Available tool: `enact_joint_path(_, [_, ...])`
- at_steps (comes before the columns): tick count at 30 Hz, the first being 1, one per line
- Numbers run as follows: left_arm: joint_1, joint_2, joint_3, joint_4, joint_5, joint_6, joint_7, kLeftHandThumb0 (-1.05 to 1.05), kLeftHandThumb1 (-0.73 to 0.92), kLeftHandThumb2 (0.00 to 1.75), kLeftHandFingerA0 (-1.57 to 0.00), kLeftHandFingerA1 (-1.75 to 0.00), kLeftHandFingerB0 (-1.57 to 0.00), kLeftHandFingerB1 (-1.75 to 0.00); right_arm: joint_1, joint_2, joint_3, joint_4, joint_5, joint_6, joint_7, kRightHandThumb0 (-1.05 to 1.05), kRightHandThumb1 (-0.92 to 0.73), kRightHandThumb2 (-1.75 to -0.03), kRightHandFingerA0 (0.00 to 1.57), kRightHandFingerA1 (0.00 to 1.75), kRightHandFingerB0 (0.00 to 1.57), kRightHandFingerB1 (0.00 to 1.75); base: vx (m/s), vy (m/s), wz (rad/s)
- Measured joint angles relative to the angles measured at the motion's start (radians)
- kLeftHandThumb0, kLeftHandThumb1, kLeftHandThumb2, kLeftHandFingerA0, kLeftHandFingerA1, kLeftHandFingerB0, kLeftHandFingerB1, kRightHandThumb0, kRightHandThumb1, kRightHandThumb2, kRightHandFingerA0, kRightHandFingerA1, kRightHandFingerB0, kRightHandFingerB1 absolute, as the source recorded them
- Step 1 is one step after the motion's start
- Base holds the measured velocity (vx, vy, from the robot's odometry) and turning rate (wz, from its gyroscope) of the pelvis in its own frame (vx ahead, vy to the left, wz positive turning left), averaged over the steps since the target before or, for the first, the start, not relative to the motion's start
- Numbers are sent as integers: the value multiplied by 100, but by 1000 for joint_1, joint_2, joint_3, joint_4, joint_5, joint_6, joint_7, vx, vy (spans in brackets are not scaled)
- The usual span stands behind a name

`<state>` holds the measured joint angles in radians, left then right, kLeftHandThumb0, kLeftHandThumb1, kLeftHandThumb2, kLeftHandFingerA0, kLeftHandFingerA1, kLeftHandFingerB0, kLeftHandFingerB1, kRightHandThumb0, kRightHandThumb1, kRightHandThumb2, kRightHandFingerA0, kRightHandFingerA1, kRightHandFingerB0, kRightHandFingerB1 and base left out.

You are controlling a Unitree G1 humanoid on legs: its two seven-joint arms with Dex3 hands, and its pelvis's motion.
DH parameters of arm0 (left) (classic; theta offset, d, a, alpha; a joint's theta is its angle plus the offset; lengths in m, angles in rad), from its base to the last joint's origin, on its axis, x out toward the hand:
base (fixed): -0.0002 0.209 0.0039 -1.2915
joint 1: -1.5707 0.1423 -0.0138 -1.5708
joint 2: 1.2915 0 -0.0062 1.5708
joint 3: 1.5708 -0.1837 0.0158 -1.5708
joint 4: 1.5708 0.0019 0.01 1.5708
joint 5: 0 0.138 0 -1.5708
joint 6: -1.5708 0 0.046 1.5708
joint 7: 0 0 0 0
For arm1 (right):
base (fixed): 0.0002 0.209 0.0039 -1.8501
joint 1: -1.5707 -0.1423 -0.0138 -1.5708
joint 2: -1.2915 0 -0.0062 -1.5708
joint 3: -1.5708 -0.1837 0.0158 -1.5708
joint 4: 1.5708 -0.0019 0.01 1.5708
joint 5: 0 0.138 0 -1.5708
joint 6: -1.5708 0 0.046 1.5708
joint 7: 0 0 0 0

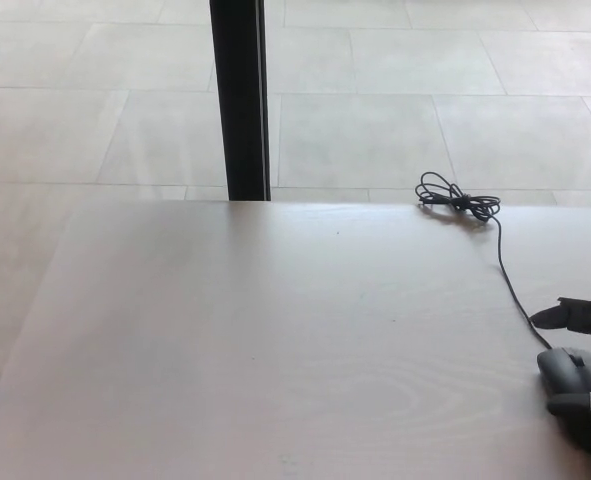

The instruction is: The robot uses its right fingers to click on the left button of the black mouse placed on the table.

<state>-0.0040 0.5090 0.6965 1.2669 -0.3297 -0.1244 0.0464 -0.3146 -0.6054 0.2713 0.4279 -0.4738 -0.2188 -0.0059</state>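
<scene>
head view, item one: black mouse [573, 375], lying near the right edge of the pale wooden table [275, 340], close to the front corner, nose pointing toward the far side. its cable [510, 280] is running from the nose across the tabletop to a loose knotted coil [458, 198] sitting at the far edge.

item two: right hand [587, 360], entering from the picture's right border and only partly showing. one finger [567, 316] is reaching out flat just beyond the mouse's nose, beside the cable. another part of the hand is lying over the mouse's rear right, dark on dark, so the outlines are merging. fingers are looking spread rather than curled, and nothing is being gripped. whether any fingertip is actually pressing on the left button is not readable from this angle.

item three: left hand, not showing.

item four: dark vertical post [242, 100], standing behind the table on the tiled floor [395, 120].

progress, as a judgement: the approach is looking done, with the hand now sitting at the mouse. the click itself is not confirmable; the extended finger is appearing to lie ahead of the button rather than on it, so placing a fingertip over the left button and pressing down is probably what is remaining.
</scene>
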Motion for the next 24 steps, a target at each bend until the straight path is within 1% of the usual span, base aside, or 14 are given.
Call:
enact_joint_path(1, [0,0,0,0,-1,-1,0,-65,53,57,-93,-76,-59,-50,0,3,1,6,-4,0,0,-52,-69,-60,33,45,47,36,0,0,0])
enact_joint_path(4, [-1,0,10,1,-9,-4,-1,-64,54,57,-89,-72,-60,-52,-3,10,8,52,-21,-7,-9,-54,-69,-61,33,45,47,38,0,0,0])
enact_joint_path(6, [0,0,14,1,-11,-4,-1,-63,55,56,-82,-67,-54,-49,-6,10,8,76,-31,-10,-13,-60,-72,-62,34,43,48,36,0,0,0])
enact_joint_path(7, [1,0,15,1,-12,-4,-2,-63,54,56,-81,-68,-54,-50,-9,10,8,86,-37,-11,-17,-64,-67,-65,32,44,45,38,0,0,0])
enact_joint_path(8, [1,0,17,1,-13,-4,-3,-63,54,56,-81,-68,-54,-50,-13,9,9,94,-44,-10,-20,-64,-67,-65,32,44,45,38,0,0,0])
enact_joint_path(9, [1,0,18,1,-14,-4,-4,-65,49,60,-85,-71,-52,-51,-17,8,9,102,-51,-11,-23,-60,-73,-62,34,43,47,36,0,0,0])
enact_joint_path(10, [1,0,20,1,-15,-4,-4,-63,54,57,-85,-71,-60,-52,-22,8,9,111,-56,-11,-26,-63,-68,-64,32,44,46,38,0,0,0])
enact_joint_path(11, [1,0,20,0,-15,-4,-5,-63,55,57,-85,-73,-60,-52,-26,8,9,118,-62,-11,-28,-61,-74,-62,33,43,48,36,0,0,0])
enact_joint_path(12, [1,0,20,0,-15,-4,-5,-63,53,57,-88,-72,-61,-52,-30,7,9,123,-66,-11,-30,-61,-74,-62,33,43,48,36,0,0,0])
enact_joint_path(13, [0,0,20,-1,-16,-4,-5,-64,56,57,-84,-68,-58,-50,-32,7,9,126,-69,-12,-31,-62,-74,-63,35,43,49,37,0,0,0])
enact_joint_path(16, [-1,0,18,-3,-16,-4,-4,-61,55,57,-85,-68,-59,-51,-34,7,8,140,-76,-20,-36,-62,-74,-62,36,43,50,38,0,0,0])
enact_joint_path(17, [-2,0,18,-3,-17,-4,-4,-63,55,57,-82,-66,-61,-52,-34,7,8,144,-77,-22,-38,-65,-75,-63,34,44,50,37,0,0,0])
enact_joint_path(19, [-1,0,18,-3,-18,-4,-4,-60,55,57,-85,-70,-61,-52,-34,7,8,150,-79,-25,-42,-64,-74,-62,35,44,51,38,0,0,0])
enact_joint_path(24, [-1,0,15,-2,-21,-4,-4,-64,56,57,-84,-68,-59,-51,-34,7,9,158,-89,-36,-53,-63,-75,-63,33,42,48,37,0,0,0])
